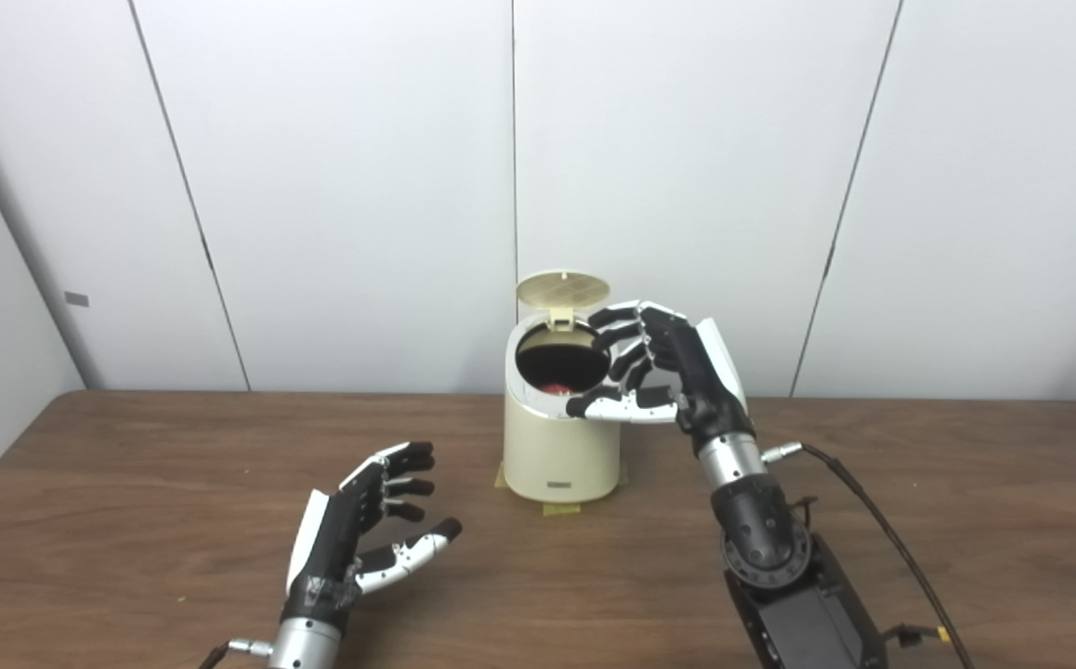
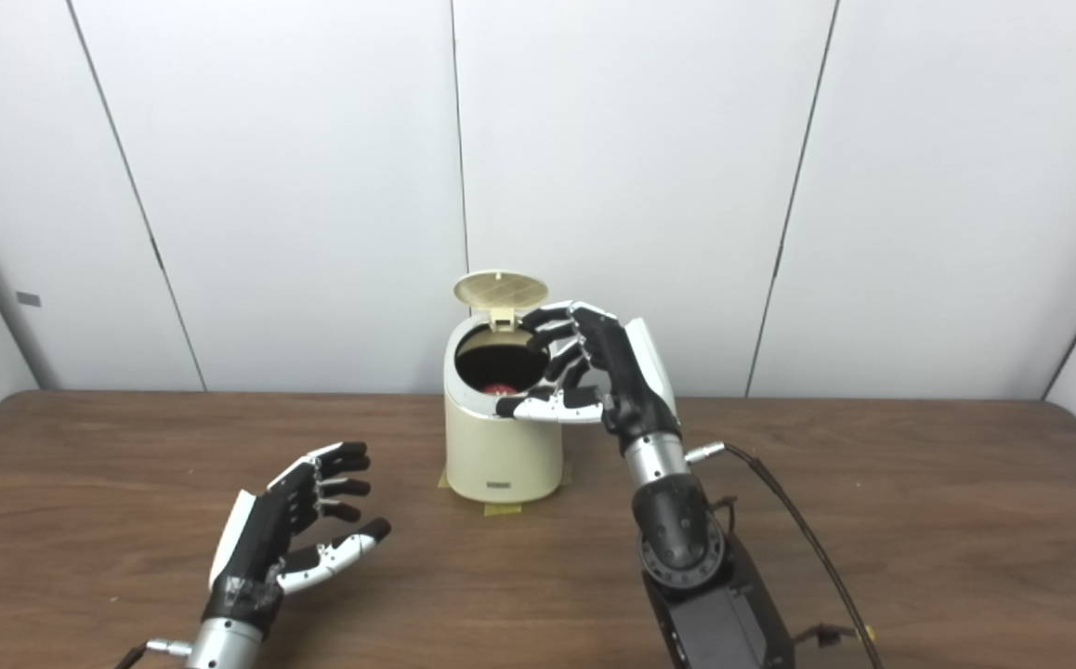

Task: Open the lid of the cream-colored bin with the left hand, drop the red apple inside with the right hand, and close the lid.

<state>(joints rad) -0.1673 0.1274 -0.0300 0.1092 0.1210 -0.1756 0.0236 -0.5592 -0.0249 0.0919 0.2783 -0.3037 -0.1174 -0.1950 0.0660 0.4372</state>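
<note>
lid (image 1: 563, 288) standing upright at far rim so cream bin (image 1: 559, 455) is gaping | red apple (image 2: 499, 386) lying inside, low | right hand (image 1: 657, 364) hovering at right rim, fingers spread, holding nothing | left hand (image 1: 363, 520) resting near-left over table (image 1: 129, 483), fingers apart, empty, well apart from bin

Both views look from the robot's head, forward and slightly down across the table (image 1: 129, 483) toward the wall (image 1: 361, 186). The right eye sits a little to the side. Both share the bin (image 2: 501, 446), mid-distance, and both arms.
</note>
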